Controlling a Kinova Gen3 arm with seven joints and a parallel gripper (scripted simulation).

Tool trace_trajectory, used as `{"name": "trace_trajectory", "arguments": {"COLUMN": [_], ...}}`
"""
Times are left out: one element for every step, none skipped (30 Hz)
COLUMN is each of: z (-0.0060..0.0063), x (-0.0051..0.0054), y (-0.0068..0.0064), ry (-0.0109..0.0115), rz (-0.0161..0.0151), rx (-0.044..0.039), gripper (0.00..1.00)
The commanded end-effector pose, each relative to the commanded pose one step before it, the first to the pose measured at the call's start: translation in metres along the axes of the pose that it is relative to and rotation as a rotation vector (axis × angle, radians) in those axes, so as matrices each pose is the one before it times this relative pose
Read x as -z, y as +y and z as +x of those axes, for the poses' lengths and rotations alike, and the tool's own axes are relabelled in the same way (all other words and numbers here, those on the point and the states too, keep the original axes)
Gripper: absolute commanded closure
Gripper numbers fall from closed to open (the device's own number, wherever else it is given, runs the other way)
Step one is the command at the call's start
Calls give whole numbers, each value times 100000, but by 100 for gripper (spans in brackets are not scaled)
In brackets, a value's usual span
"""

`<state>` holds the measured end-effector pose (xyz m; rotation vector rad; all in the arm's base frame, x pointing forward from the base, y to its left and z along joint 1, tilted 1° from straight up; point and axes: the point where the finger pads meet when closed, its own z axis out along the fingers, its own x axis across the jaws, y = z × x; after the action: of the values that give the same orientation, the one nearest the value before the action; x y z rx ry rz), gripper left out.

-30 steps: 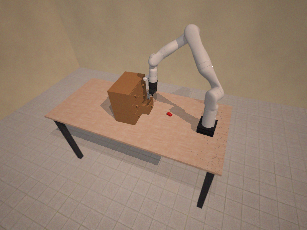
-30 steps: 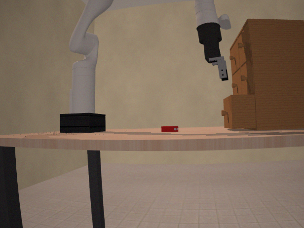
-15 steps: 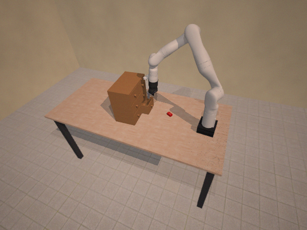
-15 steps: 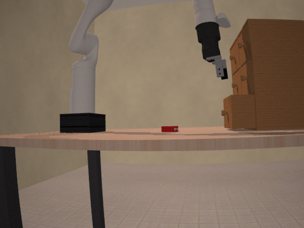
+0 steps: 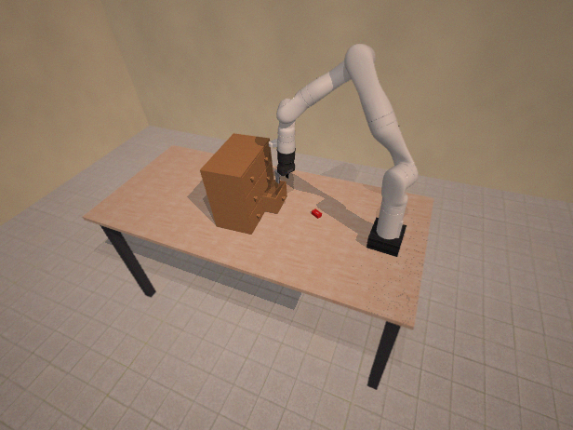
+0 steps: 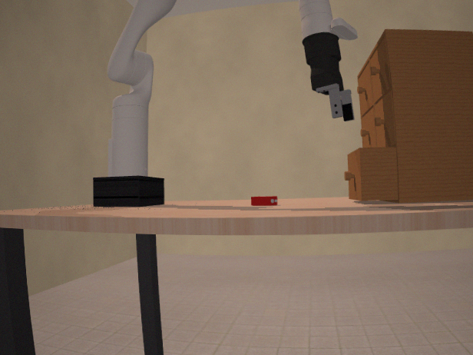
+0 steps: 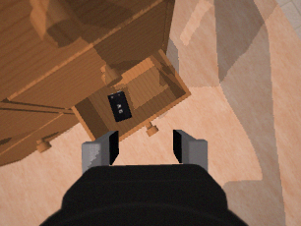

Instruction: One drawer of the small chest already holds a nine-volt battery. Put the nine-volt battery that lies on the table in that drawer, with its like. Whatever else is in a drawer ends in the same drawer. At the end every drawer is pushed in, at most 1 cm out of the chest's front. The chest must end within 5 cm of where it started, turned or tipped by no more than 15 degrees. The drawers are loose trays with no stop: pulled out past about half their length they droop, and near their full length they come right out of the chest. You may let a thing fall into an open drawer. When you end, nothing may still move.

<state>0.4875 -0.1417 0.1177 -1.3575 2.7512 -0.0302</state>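
Grey fingers of the gripper (image 5: 283, 177) (image 6: 342, 116) (image 7: 146, 147) stand wide — nothing between them — above and just outside the pulled-out bottom drawer (image 5: 273, 205) (image 6: 378, 174) (image 7: 167, 109). Inside it lies a black battery (image 7: 119, 106). The chest (image 5: 230, 200) (image 6: 430, 115) (image 7: 143, 29) stands behind. Farther from the gripper, the red battery (image 5: 316, 213) (image 6: 264, 200) lies on the table (image 5: 279, 251) (image 6: 230, 225) (image 7: 39, 197) — apart from the drawer.

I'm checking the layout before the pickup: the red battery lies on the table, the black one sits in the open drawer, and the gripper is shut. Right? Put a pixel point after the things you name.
Not quite: the gripper (image 5: 287, 177) (image 6: 342, 111) (image 7: 146, 141) is open, as the wrist view shows. The rest stands.
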Motion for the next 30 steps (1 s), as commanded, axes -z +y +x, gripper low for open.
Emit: {"name": "trace_trajectory", "arguments": {"z": [-136,26,27,27,28,30,30,31,33,33,0,0,34,36,37,38,39,40,41,42,43,44,45,46,48,48,49,0,0,51], "x": [350,53,53,54,55,55,56,57,57,59,0,0,59,59,60,61,61,62,63,63,64,64,65,66,66,67,67,0,0,67], "y": [30,38,38,38,38,38,38,38,38,38,0,0,38,37,37,37,36,37,36,35,36,34,34,34,32,32,32,0,0,30], "ry": [151,58,59,58,59,62,61,61,65,63,0,0,63,67,65,65,69,67,68,70,68,71,72,69,75,72,73,0,0,75], "rz": [603,12,12,13,14,12,14,15,12,14,0,0,15,13,15,15,13,15,15,14,16,15,15,17,15,16,16,0,0,16], "rx": [-2465,-1500,-1521,-1542,-1563,-1584,-1604,-1623,-1644,-1663,0,0,-1682,-1702,-1720,-1738,-1756,-1773,-1791,-1808,-1824,-1841,-1857,-1871,-1889,-1902,-1917,0,0,-1932], "gripper": [0,0,0,0,0,0,0,0,0,0,0,0,0,0,0,0,0,0,0,0,0,0,0,0,0,0,0,0,0,0]}}
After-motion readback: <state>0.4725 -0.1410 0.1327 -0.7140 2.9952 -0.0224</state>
